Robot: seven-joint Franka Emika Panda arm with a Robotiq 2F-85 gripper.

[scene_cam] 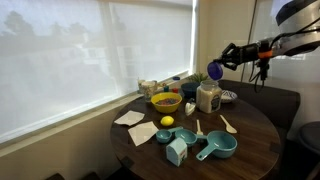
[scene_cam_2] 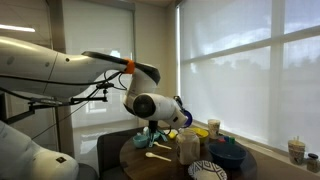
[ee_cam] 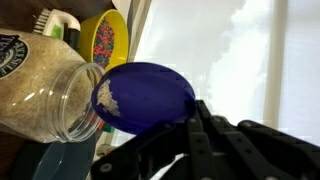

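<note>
Between clenched fingers (ee_cam: 205, 125): blue lid (ee_cam: 145, 95), pinched at rim, high above desk (scene_cam: 250, 140). Open grain jar (ee_cam: 50, 95) just beside and below fingers. Best practice, judged: hold lid level, grip firm, steer clear of jar mouth and yellow bowl (ee_cam: 105, 40).

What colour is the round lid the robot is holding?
Dark blue. The lid shows best in the wrist view.

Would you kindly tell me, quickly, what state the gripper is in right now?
Gripper: shut, holding the lid.
</note>
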